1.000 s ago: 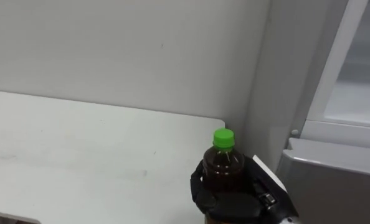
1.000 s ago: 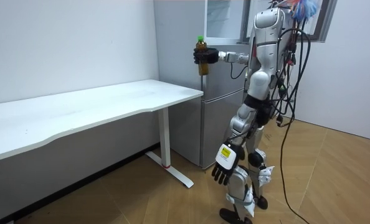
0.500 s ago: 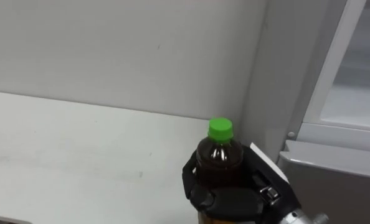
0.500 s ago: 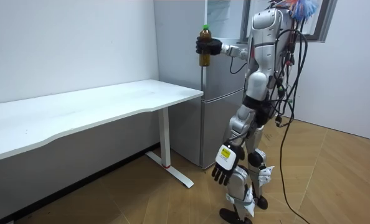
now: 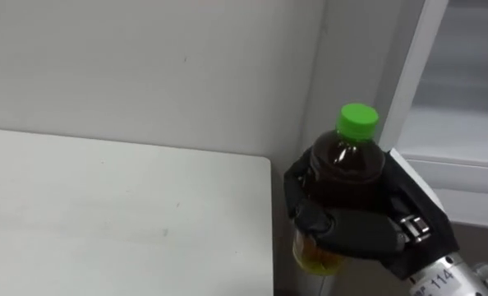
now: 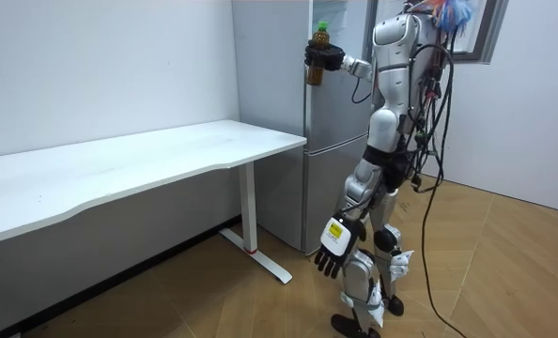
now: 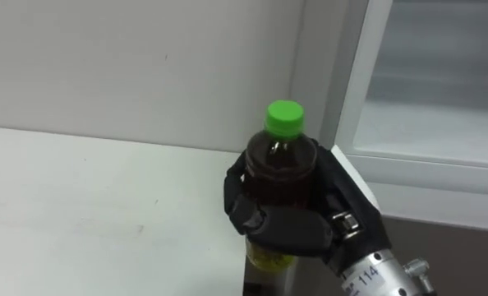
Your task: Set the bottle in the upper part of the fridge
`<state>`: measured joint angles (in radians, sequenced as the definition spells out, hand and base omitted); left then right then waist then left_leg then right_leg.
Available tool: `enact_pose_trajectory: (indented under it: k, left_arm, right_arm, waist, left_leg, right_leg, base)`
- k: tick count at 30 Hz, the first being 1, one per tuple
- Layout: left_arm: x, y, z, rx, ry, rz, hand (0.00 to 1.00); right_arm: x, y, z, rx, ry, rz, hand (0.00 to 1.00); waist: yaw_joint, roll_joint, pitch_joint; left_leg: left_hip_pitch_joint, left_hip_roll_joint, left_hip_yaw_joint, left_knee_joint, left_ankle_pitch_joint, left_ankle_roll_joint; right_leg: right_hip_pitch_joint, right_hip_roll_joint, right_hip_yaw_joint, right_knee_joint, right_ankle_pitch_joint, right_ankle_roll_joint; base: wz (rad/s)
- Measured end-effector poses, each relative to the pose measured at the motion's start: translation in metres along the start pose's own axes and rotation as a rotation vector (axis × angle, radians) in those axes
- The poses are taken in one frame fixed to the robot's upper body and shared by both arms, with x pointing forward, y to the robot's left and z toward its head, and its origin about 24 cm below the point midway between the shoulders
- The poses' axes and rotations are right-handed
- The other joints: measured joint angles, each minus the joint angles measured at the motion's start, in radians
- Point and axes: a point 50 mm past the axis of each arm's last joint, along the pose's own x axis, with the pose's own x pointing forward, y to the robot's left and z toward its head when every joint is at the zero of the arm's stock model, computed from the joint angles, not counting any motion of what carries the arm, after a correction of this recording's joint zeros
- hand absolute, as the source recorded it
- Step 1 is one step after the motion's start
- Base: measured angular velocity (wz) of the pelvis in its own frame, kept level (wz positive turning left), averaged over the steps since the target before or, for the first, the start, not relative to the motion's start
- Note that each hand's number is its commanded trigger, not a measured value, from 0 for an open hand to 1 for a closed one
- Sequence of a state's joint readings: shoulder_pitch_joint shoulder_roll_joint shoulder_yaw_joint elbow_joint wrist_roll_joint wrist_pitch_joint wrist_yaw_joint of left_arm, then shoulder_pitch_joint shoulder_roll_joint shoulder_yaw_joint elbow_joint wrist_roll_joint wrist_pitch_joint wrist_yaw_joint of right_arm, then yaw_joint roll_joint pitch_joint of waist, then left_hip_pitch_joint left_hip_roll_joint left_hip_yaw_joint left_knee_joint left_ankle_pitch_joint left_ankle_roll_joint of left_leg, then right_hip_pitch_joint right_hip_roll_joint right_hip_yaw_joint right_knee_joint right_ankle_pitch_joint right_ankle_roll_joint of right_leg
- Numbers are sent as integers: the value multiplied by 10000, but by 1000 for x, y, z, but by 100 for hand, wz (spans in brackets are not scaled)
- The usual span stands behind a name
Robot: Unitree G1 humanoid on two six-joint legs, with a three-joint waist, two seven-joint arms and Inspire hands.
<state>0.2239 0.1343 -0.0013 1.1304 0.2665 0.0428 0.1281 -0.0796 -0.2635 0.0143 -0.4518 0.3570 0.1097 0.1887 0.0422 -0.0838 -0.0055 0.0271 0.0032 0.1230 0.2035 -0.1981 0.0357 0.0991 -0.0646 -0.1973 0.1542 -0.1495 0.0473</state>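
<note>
A bottle (image 5: pixel 347 168) of dark brown drink with a green cap (image 5: pixel 357 120) and a yellow label stands upright in my right hand (image 5: pixel 367 234), whose dark fingers curl round its body. In the room view I hold the bottle (image 6: pixel 320 42) high, level with the upper part of the grey fridge (image 6: pixel 335 141). The upper fridge compartment (image 5: pixel 466 107) shows pale and open just right of the bottle, behind a white frame edge (image 5: pixel 408 74). My left hand (image 6: pixel 333 252) hangs at my side with straight fingers. I stand in front of the fridge, close to the table's end.
A white table (image 5: pixel 104 214) lies to the left and below the bottle, its right end next to the fridge side. A plain wall (image 5: pixel 145 66) runs behind it. Wooden floor (image 6: pixel 504 282) stretches behind me.
My right hand has lifted the bottle higher and carried it right, from above the table's end to the level of the upper fridge. The left hand stayed down.
</note>
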Motion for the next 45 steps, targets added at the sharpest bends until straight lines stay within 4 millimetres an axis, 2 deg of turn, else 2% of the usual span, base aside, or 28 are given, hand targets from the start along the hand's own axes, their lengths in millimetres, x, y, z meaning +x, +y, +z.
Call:
enact_pose_trajectory:
  k: [3, 7, 10, 13, 17, 22, 27, 31, 39, 45]
  left_arm:
    - [0, 1, -3, -111, 86, 34, 0]
    - [-1, 1, -7, -312, 206, 76, 0]
    - [-2, 1, -12, -648, 365, 114, 0]
    - [-3, 1, -17, -767, 510, 115, 0]
    - [-3, 3, -20, -978, 615, 182, 0]
    - [-3, 4, -20, -1099, 619, 281, 0]
    - [-3, 6, -21, -1234, 666, 449, 0]
    - [-3, 7, -22, -1300, 683, 610, 0]
    - [-4, 7, -25, -1305, 778, 921, 0]
    - [-3, 9, -22, -1367, 750, 992, 0]
  right_arm:
    - [0, 0, 0, -14, -9, -36, 100]
    - [-1, -5, 6, -205, -189, -210, 100]
    - [-5, -16, 20, -379, -740, -636, 100]
    - [-6, -17, 29, -88, -1177, -680, 100]
    - [-9, -22, 37, -295, -1485, -1096, 100]
    - [-15, -40, 45, -606, -1765, -2453, 100]
    - [-19, -49, 48, -738, -1879, -3379, 100]
    - [-21, -55, 50, -759, -1955, -3937, 100]
    - [-23, -59, 51, -417, -2045, -4615, 100]
    - [-23, -59, 51, -465, -2028, -4569, 100]
  waist:
    - [-61, -79, -49]
    - [-89, -129, -26]
    - [-116, -109, 13]
    - [-222, -58, 46]
    - [-355, -39, 48]
    - [-536, -45, 25]
    - [-733, -60, -18]
    - [-729, -97, -57]
    - [-923, -112, -68]
    - [-895, -102, -56]
  left_leg:
    - [28, -1, 53, 14, 0, 0]
    - [101, -3, 85, 14, 0, 1]
    - [137, -2, 133, -29, 0, 1]
    - [172, 5, 141, -48, 0, 0]
    - [174, 10, 133, -46, 0, 0]
    - [170, 10, 114, -61, 0, 0]
    - [177, 12, 164, -78, 1, -1]
    - [211, 33, 375, -147, 1, 0]
    - [207, 36, 392, -171, 1, 0]
    - [206, 33, 413, -170, 0, 1]
  right_leg:
    - [3, 1, 8, -3, 0, 0]
    - [26, -3, 21, -9, 0, 0]
    - [27, -1, 57, -16, 0, 0]
    - [52, 1, 57, -15, 0, 0]
    - [50, 1, 58, -10, 2, -3]
    - [22, -1, 74, -8, 3, -5]
    - [-23, 6, 134, -4, 3, -5]
    - [-116, 18, 327, 7, 12, -18]
    - [-131, 18, 347, 9, 16, -23]
    - [-136, 20, 430, 9, 16, -23]
  base:
    - [0]
    - [0]
    - [-5]
    - [-1]
    - [0]
    - [0]
    - [-3]
    - [-14]
    - [-1]
    - [0]
